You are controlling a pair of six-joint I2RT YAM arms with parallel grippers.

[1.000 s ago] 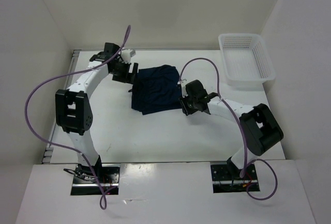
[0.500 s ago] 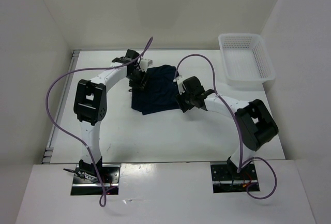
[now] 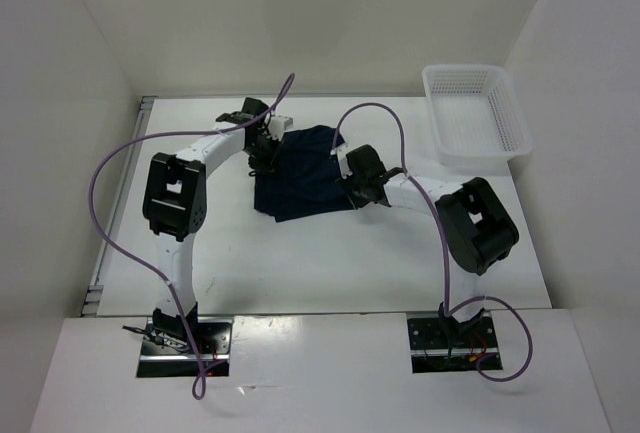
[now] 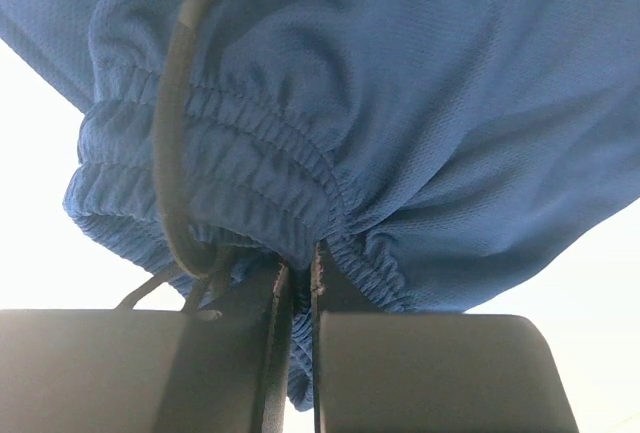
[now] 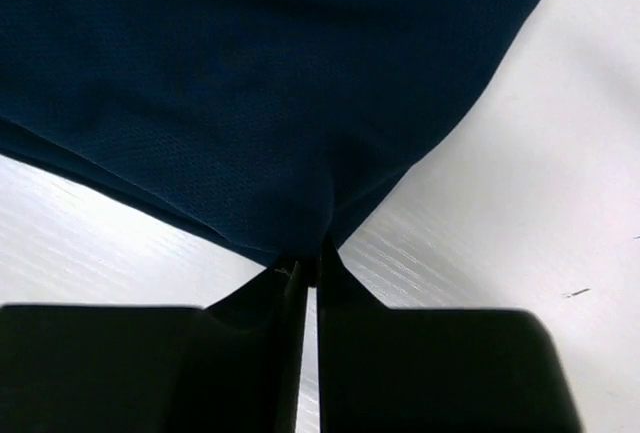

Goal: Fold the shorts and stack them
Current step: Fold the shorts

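Observation:
The dark navy shorts (image 3: 300, 173) lie flat on the white table, between the two arms. My left gripper (image 3: 266, 149) is at their left edge and shut on the gathered elastic waistband (image 4: 300, 223), where a dark drawstring (image 4: 172, 143) loops down beside the jaws. My right gripper (image 3: 345, 179) is at the right edge of the shorts (image 5: 250, 93), shut on a pinch of the fabric hem. The cloth fills most of both wrist views and hides what lies beyond it.
A white mesh basket (image 3: 478, 113) stands at the back right corner of the table (image 3: 300, 263). White walls enclose the table on the left, back and right. Purple cables arc over both arms.
Both grippers have shut on the shorts. The left arm swung right to the waistband edge earlier; the right gripper stayed at the fabric's right edge.

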